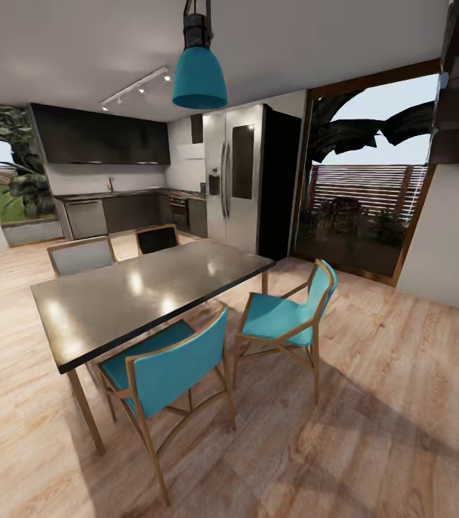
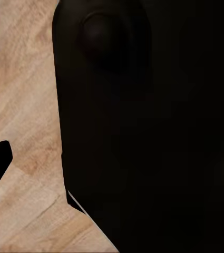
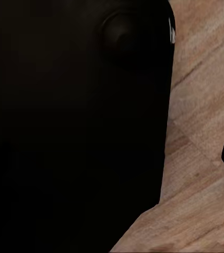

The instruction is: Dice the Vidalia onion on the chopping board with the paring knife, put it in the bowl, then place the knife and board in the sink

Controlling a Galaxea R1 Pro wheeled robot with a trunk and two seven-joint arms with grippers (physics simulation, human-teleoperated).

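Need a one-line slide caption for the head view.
Glossy grey dining table with teal wooden-framed chairs in front; dark-cabinet kitchen countertop and steel fridge beyond.

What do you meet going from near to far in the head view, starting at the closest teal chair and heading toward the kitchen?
Nearest teal chair → glossy dining table → two chairs on its far side → dark kitchen cabinets under the countertop at the back wall.

glossy dining table (image 1: 150, 288), wood-plank floor (image 1: 402, 403), steel-look fridge (image 1: 233, 176), matt dark cabinets (image 1: 100, 135).
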